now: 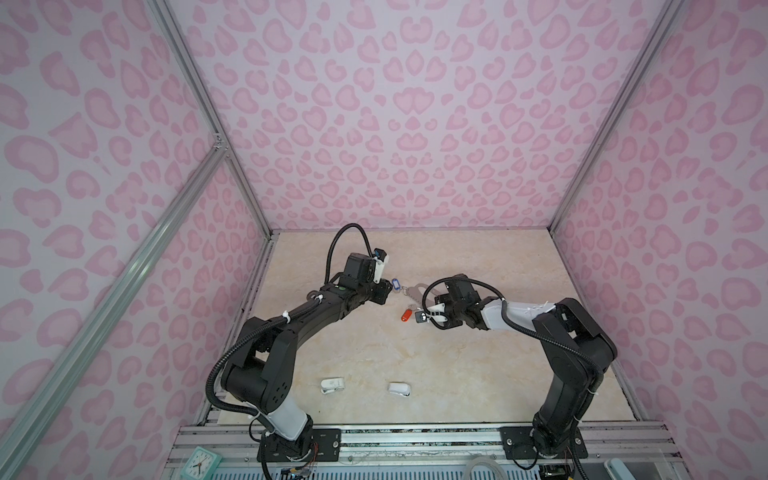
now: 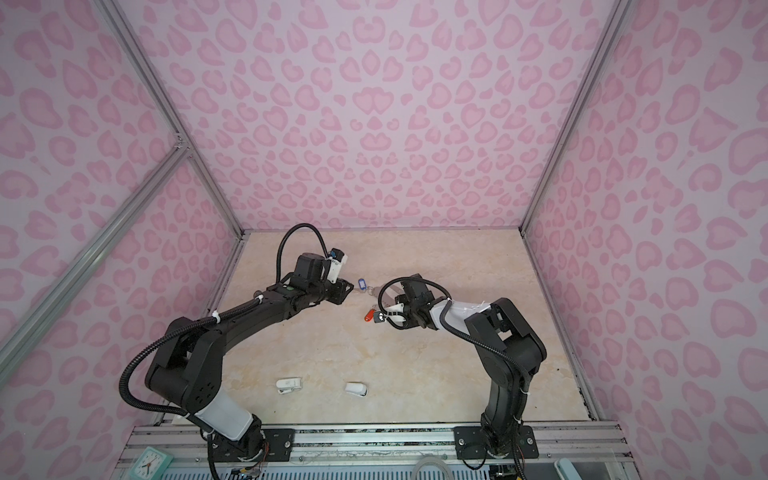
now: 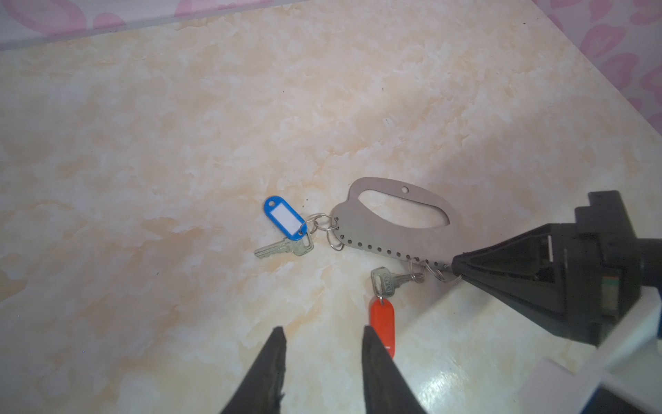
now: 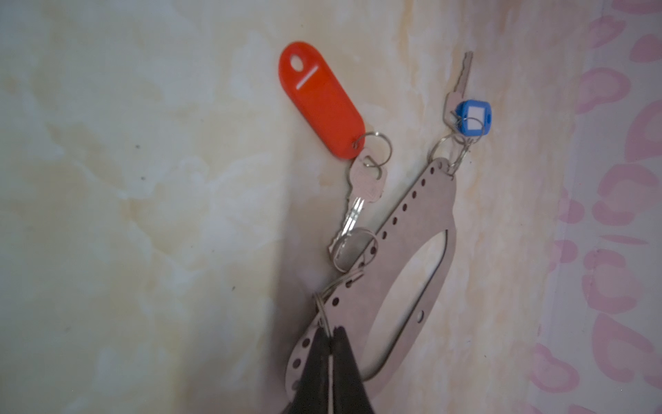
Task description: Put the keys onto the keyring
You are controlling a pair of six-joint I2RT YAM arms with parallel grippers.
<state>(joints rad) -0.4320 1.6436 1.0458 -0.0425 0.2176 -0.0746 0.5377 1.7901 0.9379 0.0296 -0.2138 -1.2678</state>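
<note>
Grey metal keyring [image 3: 376,234]: it lies flat on the marble table [image 1: 374,353], a little below the middle of the frame in both top views [image 1: 415,291] [image 2: 376,291], between the two grippers.
Blue-tag key [image 3: 277,247]: small rings join it to the end hole of the keyring, near the centre of the left wrist frame.
Red-tag key [image 3: 385,283]: it lies just beside the straight edge. Its blade tip meets a ring there; whether it passes through cannot be told.
Right gripper [image 4: 329,333]: the jaws are pressed together and pinch a wire ring [image 4: 322,312] on the straight edge, at the bottom of the right wrist frame.
Left gripper [image 3: 322,329]: the fingers [image 3: 276,372] are spread with nothing between them, at the lower centre of the left wrist frame.
White objects [image 1: 332,385] [image 1: 400,389]: two of them lie in the lower part of a top view, well apart from the keyring.
</note>
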